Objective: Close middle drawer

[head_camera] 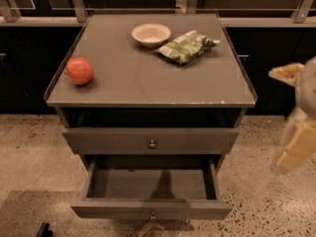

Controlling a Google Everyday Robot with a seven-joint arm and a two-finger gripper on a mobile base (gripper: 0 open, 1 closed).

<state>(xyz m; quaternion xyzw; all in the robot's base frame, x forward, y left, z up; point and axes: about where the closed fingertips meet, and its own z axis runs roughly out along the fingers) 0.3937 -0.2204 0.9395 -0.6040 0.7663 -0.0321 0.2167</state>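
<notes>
The grey cabinet (148, 83) has its middle drawer (152, 209) pulled far out toward me. Its grey box interior (148, 181) holds nothing, and its small round knob (152, 215) shows at the bottom edge. The drawer above it (152, 141), with its own knob, stands only slightly out. The lowest drawer is hidden under the open one. My gripper (296, 132) is a blurred cream shape at the right edge, beside the cabinet at about drawer height, apart from it.
On the cabinet top lie a red apple (80, 70) at the left, a white bowl (151, 34) at the back, and a green chip bag (186, 46) beside it. A dark counter and railing run behind. Speckled floor (29, 147) lies on both sides.
</notes>
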